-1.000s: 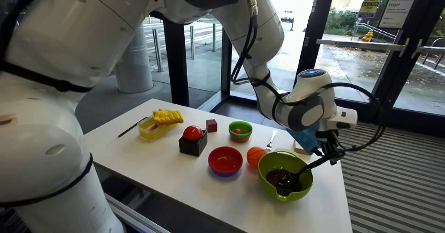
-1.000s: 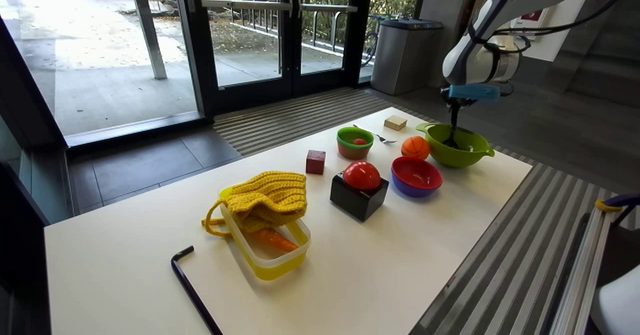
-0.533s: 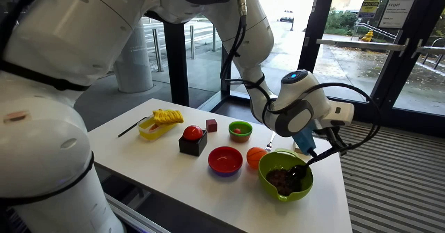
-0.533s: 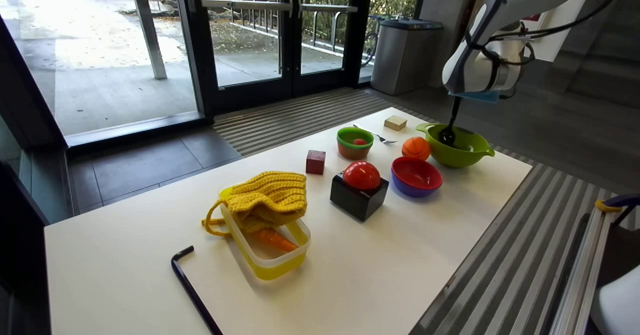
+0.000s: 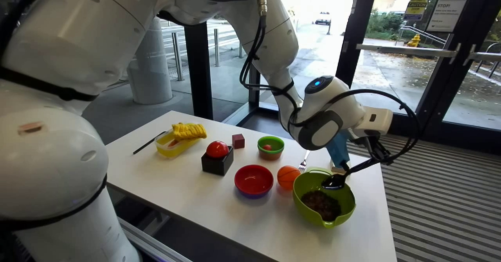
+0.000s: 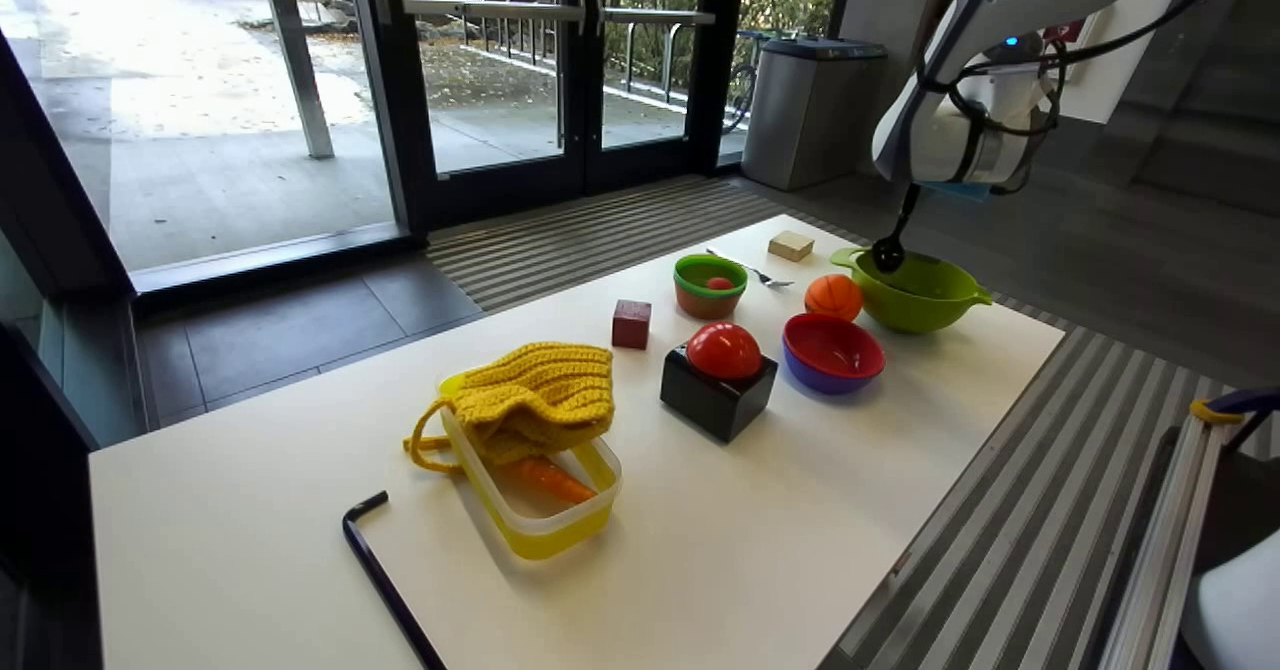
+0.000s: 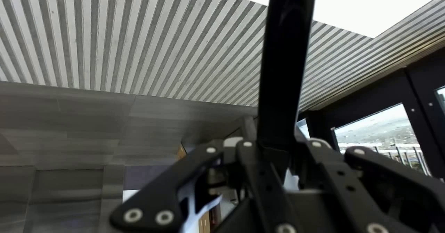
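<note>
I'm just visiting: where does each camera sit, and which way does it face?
In an exterior view: beside the large white robot arm, facing across the white table to the glass doors; the arm fills left and top.
In an exterior view: at the table end with the yellow knitted cloth, facing the green plastic bowl; the arm enters top right.
Wrist view: on the arm's end, facing grey striped floor past the black gripper and long black spoon.
Shared by both exterior views: bowl, cloth, spoon.

Spoon (image 5: 334, 182) black; mixing bowl (image 6: 925, 308) lime green; ball (image 6: 833, 298) orange, dark-seamed; mat (image 7: 139, 45) grey-striped.
</note>
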`<state>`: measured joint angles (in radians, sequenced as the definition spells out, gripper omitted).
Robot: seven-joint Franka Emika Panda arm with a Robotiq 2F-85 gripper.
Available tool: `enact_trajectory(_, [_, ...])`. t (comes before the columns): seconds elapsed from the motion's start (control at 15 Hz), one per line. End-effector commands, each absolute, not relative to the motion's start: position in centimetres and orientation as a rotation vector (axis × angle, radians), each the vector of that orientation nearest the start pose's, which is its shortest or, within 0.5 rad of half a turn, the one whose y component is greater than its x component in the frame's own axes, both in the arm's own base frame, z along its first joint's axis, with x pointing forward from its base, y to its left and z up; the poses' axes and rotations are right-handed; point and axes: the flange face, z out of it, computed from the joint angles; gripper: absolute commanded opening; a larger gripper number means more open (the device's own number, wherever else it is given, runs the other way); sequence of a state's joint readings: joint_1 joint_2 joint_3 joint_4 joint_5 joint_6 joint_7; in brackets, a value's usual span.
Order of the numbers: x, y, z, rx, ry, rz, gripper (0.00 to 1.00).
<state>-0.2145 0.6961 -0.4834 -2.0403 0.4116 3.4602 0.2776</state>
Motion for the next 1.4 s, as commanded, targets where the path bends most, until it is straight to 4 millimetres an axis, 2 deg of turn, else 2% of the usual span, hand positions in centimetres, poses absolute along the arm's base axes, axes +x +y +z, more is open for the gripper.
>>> enact_trajectory(0.0, [46.8, -41.1, 24.7, -2.692, 1.812, -1.34, 0.06])
enact_trajectory(0.33, [44.8, -40.1, 24.7, -2.809, 1.687, -1.252, 0.06])
enact_trajectory(0.53, [44.2, -40.1, 24.5, -2.84, 1.669, -1.232, 0.06])
enact_trajectory(0.8, [44.6, -40.1, 24.1, -2.852, 1.673, -1.236, 0.06])
enact_trajectory(1.33, [46.8, -40.2, 23.5, -2.884, 1.668, -1.286, 0.06])
